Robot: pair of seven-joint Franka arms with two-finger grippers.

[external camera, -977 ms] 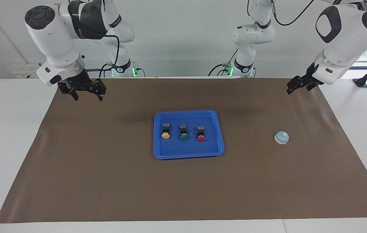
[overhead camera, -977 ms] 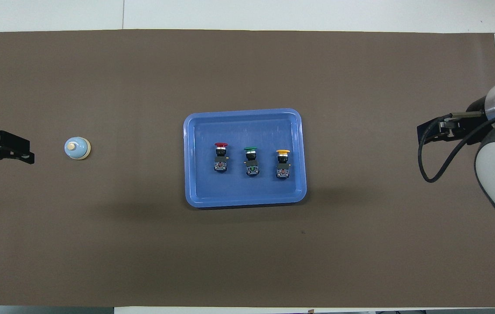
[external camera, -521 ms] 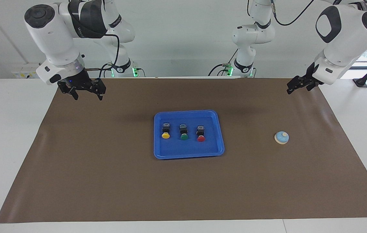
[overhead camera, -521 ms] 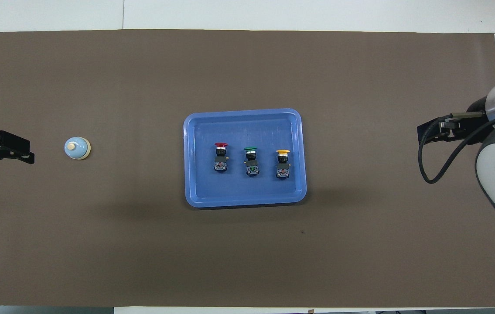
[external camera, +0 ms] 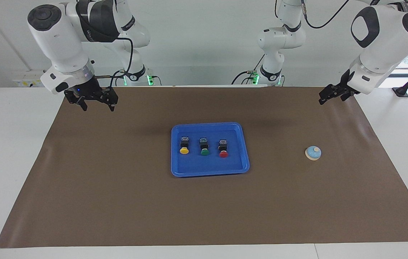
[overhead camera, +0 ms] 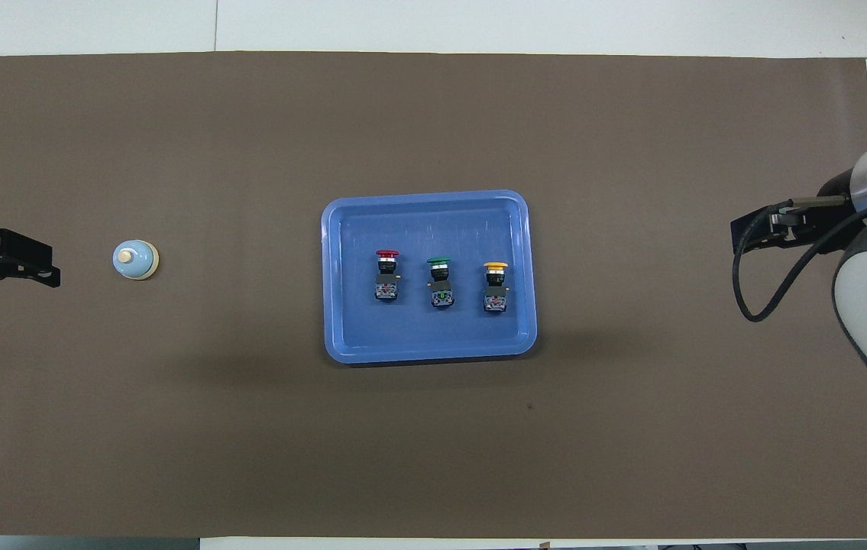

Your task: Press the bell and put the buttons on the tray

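we see the blue tray (external camera: 241, 145) lying in the middle of the brown mat (external camera: 117, 201) that covers the table. three buttons sit in it in a row, apart from one another, each lying on its side with its round cap turned away from the robots and its black body toward them. the yellow button (external camera: 184, 145) is the one toward the right arm's end, the green button (external camera: 204, 146) is in the middle, and the red button (external camera: 223, 148) is toward the left arm's end. none of them touches the tray's rim.

the bell (external camera: 313, 153) stands upright on the mat, well apart from the tray, toward the left arm's end of the table, its cream knob on top.

the left gripper (external camera: 328, 96) hangs in the air over the mat's edge at its own end, about halfway along it, its fingers spread and holding nothing. it is well apart from the bell.

the right gripper (external camera: 97, 106) hangs over the mat near the middle of its edge at the right arm's end, fingertips pointing down, spread apart and empty. neither gripper touches any of the task's things.
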